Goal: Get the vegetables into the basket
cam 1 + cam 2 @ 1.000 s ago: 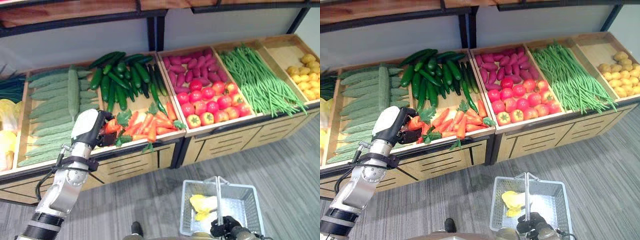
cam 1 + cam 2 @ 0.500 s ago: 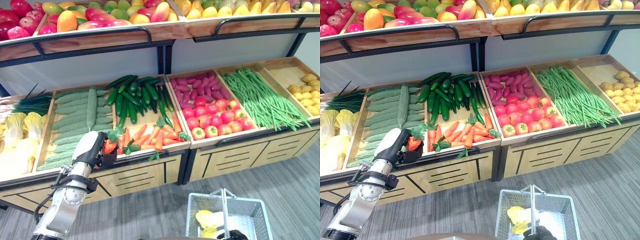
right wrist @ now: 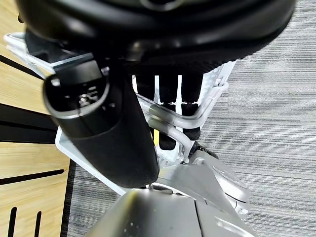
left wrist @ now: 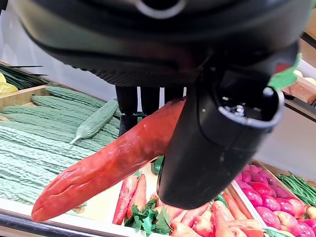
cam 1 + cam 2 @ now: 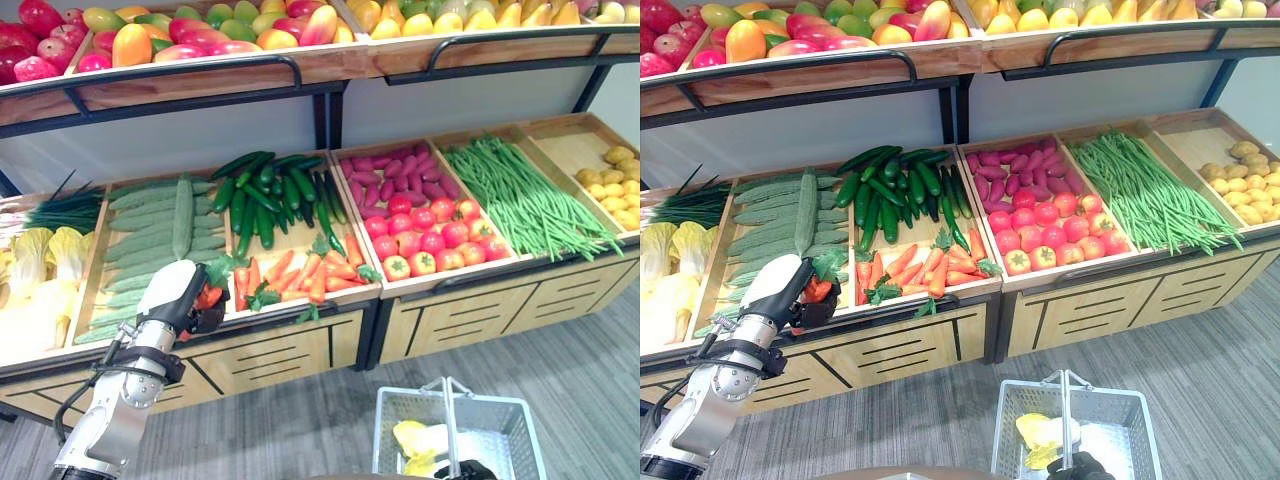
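Carrot is in my left hand, gripped between thumb and curled fingers near its leafy top, so the orange root sticks out past the hand with its tip free. I see the hand raised just in front of the carrot bin, at the stand's front edge, clear of the pile; I judge that keeps the load from snagging other carrots on the way to the basket.

My right hand is at the bottom edge of the head views, fingers curled around the handle of the plastic basket. Holding it by the handle keeps the basket upright and its mouth open, well apart from the left hand. Something yellow already lies inside.

The produce stand is light wood with slatted drawer fronts. From my left to right its sloped bins hold pale cabbage, bumpy green gourds, dark cucumbers above the carrots, purple roots above tomatoes, long green beans, and small yellow potatoes. A higher shelf carries mixed fruit behind a black rail. The floor is grey striped carpet.
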Controlling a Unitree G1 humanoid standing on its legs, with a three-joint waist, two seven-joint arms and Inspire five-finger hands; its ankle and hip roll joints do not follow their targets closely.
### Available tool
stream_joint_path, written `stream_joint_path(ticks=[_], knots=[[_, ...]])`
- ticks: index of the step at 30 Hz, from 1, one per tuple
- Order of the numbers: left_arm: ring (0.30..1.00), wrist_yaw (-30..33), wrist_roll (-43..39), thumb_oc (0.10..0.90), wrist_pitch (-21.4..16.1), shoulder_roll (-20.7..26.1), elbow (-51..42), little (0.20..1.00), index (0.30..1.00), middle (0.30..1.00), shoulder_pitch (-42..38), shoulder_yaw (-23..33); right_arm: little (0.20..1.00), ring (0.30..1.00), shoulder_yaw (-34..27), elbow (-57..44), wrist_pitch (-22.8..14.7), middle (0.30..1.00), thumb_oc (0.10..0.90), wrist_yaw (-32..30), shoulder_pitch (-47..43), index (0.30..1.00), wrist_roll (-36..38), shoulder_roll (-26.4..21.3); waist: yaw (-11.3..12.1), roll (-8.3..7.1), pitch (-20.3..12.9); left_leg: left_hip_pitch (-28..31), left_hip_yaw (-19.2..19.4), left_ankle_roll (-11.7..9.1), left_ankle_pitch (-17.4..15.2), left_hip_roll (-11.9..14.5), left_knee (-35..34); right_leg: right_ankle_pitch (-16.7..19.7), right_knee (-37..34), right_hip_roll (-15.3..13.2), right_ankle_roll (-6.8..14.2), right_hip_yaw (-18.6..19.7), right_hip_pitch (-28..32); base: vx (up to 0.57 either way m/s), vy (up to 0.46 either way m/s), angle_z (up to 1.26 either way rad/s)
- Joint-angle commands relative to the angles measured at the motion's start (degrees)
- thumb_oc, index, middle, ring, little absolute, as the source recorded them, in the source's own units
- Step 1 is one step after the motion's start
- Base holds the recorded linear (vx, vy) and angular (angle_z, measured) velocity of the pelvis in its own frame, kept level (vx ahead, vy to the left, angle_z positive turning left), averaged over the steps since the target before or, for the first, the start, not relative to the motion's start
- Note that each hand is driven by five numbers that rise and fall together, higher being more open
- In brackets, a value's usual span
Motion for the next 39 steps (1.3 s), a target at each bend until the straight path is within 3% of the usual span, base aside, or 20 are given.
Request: stream_joint_path(ticks=[1,17,25,32,36,38,39], knots=[[0.3,2.3,2.3,0.4,-1.8,3.6,-7.1,0.3,0.3,0.3,-7.0,6.5,0.3,0.3,0.6,0.4,-1.0,0.3,0.4,1.5,-2.3,0.3,1.0,2.2,-0.9,-2.45,0.3,2.1,-2.8,0.0,-5.5,-1.9,1.6,-2.2,1.0,0.2,0.8,1.2,-0.8,0.0,0.0,0.0],[0.3,1.8,1.3,0.4,-1.9,2.9,-8.2,0.3,0.3,0.3,-6.4,6.7,0.3,0.3,-0.1,0.0,-1.3,0.3,0.4,1.1,-2.0,0.3,0.8,1.9,-1.6,-2.73,0.6,1.6,-2.5,0.3,-6.2,-2.1,2.4,-1.7,1.1,0.0,1.0,1.5,-1.6,0.0,0.001,0.0],[0.3,1.4,0.3,0.4,-2.1,3.2,-8.2,0.3,0.3,0.3,-8.4,5.3,0.3,0.3,-2.0,-0.3,-1.4,0.3,0.4,0.5,-1.9,0.3,1.5,1.1,-3.2,-2.98,1.9,-1.2,-0.7,1.4,-8.7,-3.4,6.9,0.0,1.5,-1.0,1.8,4.7,-4.6,-0.03,0.06,-0.17],[0.3,1.1,-0.4,0.4,-2.6,4.3,-8.1,0.3,0.3,0.3,-11.5,3.6,0.3,0.3,-3.2,-0.7,-1.6,0.3,0.4,0.3,-1.2,0.3,2.3,1.0,-5.2,-2.06,3.1,-1.2,2.6,2.9,-9.5,-5.2,6.2,1.4,3.5,-2.3,3.2,8.5,-8.3,-0.02,0.101,-0.31],[0.3,1.0,-1.2,0.4,-3.4,5.2,-8.7,0.3,0.3,0.3,-15.4,0.9,0.3,0.3,-3.8,-1.2,-2.1,0.3,0.4,0.1,-1.3,0.3,2.8,0.6,-7.8,-0.3,4.8,0.0,7.6,3.2,-10.4,-6.3,5.9,4.1,4.1,-3.5,5.0,11.0,-11.5,-0.01,0.119,-0.5],[0.3,1.2,-1.4,0.4,-3.5,5.5,-8.8,0.3,0.3,0.3,-16.2,0.4,0.3,0.3,-3.5,-1.4,-2.1,0.3,0.4,0.0,-1.8,0.3,2.5,0.5,-7.9,0.31,5.7,0.3,10.1,3.0,-10.8,-5.8,6.0,5.3,4.5,-4.2,5.6,9.1,-12.8,-0.04,0.005,-0.56],[0.3,1.3,-1.6,0.4,-3.6,5.9,-9.0,0.3,0.3,0.3,-16.3,0.6,0.3,0.3,-3.3,-1.5,-2.1,0.3,0.4,0.0,-2.1,0.3,2.2,0.6,-7.3,0.49,5.9,0.5,12.0,2.7,-10.6,-5.1,5.9,5.7,4.9,-5.0,5.4,5.9,-13.4,-0.09,-0.074,-0.57]])
